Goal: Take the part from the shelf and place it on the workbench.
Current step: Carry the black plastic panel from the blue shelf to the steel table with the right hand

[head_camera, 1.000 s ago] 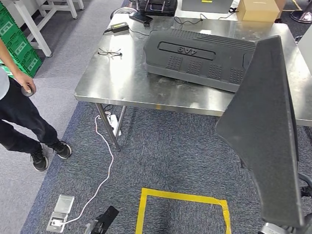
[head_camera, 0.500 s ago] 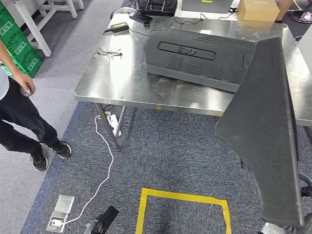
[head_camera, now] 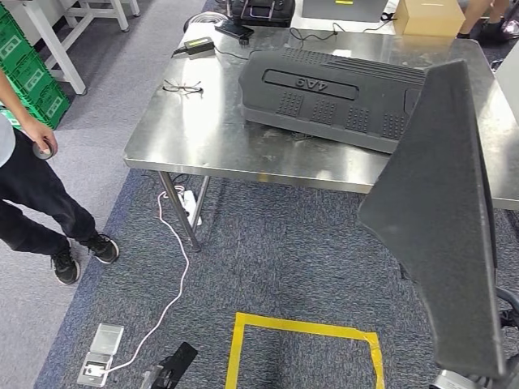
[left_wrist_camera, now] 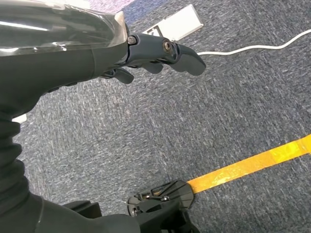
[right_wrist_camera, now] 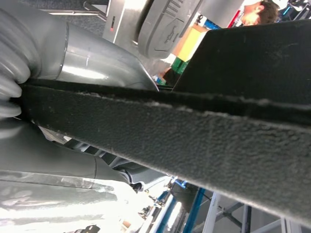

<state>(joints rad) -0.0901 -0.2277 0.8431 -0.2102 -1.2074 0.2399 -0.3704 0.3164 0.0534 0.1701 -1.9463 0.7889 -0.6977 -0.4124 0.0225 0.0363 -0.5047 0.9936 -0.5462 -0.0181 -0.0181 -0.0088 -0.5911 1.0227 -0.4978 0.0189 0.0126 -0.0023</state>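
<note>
no movement since earlier; part in right hand

The engine cover lies on the workbench, glasses to its left.

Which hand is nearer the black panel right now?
Right. The right hand grips the black panel along its edge, holding it upright. The left hand hangs low over the carpet, holding nothing, well apart from the panel.
</note>
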